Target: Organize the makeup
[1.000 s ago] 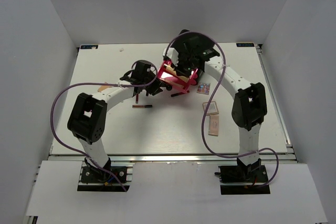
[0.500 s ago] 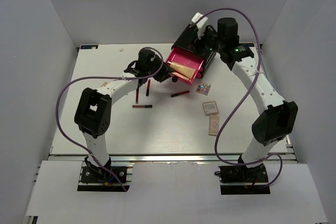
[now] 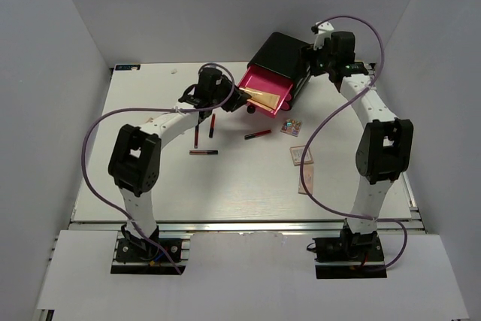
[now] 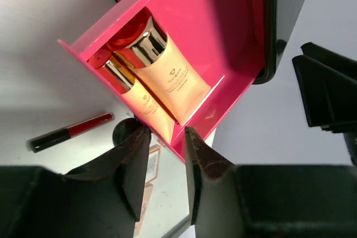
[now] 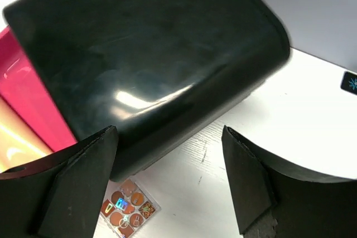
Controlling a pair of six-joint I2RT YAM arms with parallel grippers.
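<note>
Now the right tool (image 5: 167, 135) has released the black box (image 5: 145, 43), gaping empty; left tool (image 4: 166, 134) pinches pink drawer (image 4: 223, 26).

Your table (image 3: 240, 193) is white, and a black box (image 3: 279, 52) sits askew at its far edge with its pink drawer (image 3: 267, 94) pulled out. In front of the drawer lie four thin pencils. The longer pencil (image 3: 197, 134) and the shorter pencil (image 3: 213, 125) lie side by side, a crosswise pencil (image 3: 204, 152) is just nearer you, and a red-and-black pencil (image 3: 257, 134) lies to their right. Farther right, three palettes line up toward you: a speckled palette (image 3: 291, 126), a square palette (image 3: 302, 155) and a pink palette (image 3: 306, 180).
</note>
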